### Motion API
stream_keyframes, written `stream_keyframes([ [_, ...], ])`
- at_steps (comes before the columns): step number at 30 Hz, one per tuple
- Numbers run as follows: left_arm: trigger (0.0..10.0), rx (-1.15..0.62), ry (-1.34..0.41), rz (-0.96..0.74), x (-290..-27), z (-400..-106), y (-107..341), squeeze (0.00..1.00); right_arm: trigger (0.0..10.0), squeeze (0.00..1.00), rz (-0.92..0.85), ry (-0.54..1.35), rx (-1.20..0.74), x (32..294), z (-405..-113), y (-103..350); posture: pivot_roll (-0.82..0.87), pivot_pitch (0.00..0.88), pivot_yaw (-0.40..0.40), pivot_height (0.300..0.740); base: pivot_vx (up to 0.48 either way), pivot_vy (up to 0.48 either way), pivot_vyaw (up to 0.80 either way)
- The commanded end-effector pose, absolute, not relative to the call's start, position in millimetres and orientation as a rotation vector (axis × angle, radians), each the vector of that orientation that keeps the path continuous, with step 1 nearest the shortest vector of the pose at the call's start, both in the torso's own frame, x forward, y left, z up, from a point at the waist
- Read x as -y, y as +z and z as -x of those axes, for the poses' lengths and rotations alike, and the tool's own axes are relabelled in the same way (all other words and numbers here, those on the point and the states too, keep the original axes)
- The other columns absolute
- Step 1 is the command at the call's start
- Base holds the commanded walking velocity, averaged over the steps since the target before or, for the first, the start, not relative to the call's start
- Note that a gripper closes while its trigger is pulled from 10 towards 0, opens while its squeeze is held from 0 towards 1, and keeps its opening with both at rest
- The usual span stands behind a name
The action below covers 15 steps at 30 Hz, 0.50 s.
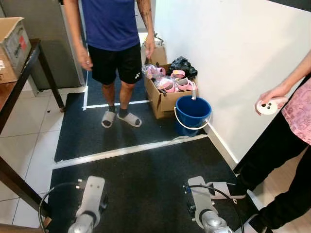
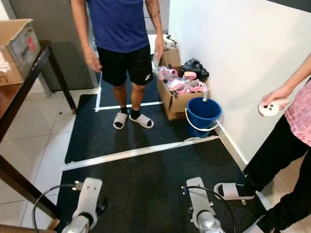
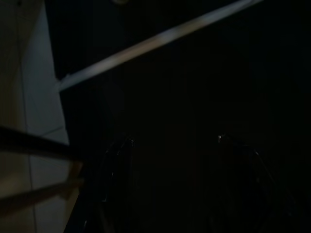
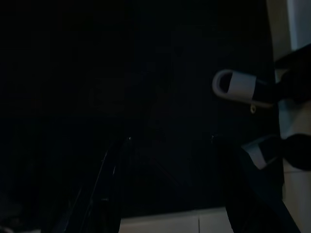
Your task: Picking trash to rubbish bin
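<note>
Up at about one o'clock from the robot, against the white wall, sits the blue bucket, the likeliest rubbish bin here, just beside a cardboard box heaped with pink and clear trash and a black bag. That is the relation that matters: both the trash and the bucket lie well ahead and to the right, across the dark mat and past the pale strip that crosses it. Both arms hang low at six o'clock, the left arm and the right arm, with a person's foot near the right one. The left claw shows two dim fingers spread apart over the mat, empty; the right claw likewise stands parted and holds nothing, with a sandalled foot close by. The right arm is the nearer one, I'd judge, but the robot must walk forward first. One person stands at twelve o'clock beside the box, another at three o'clock holding a white controller. A table carrying a carton sits at ten o'clock.
</note>
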<state>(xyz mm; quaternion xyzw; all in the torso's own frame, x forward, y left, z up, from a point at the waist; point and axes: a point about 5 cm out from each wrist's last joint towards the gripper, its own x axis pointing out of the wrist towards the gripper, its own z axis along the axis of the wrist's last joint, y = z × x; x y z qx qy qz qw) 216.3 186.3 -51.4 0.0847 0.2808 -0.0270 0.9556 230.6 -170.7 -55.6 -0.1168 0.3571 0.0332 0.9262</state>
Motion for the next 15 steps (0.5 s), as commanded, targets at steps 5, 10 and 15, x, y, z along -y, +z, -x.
stream_keyframes([
  [5, 10.0, -0.575, -0.004, -0.165, -196.7, -213.2, -51.8, 0.0, 10.0, 0.0, 0.255, 0.093, -0.804, 176.8, -210.8, -67.8, 0.01, 0.039, -0.02, 0.74, 0.0, 0.0, 0.0],
  [10, 10.0, -0.559, -0.009, -0.157, -190.8, -218.0, -49.6, 0.0, 10.0, 0.0, 0.28, 0.112, -0.805, 176.4, -209.8, -68.3, 0.0, 0.042, -0.016, 0.74, 0.0, 0.0, 0.64],
  [15, 10.0, -0.543, -0.023, -0.147, -182.9, -222.3, -47.6, 0.0, 10.0, 0.0, 0.269, 0.118, -0.802, 173.4, -212.3, -67.3, 0.0, 0.045, -0.015, 0.74, 0.0, 0.0, 0.8],
])
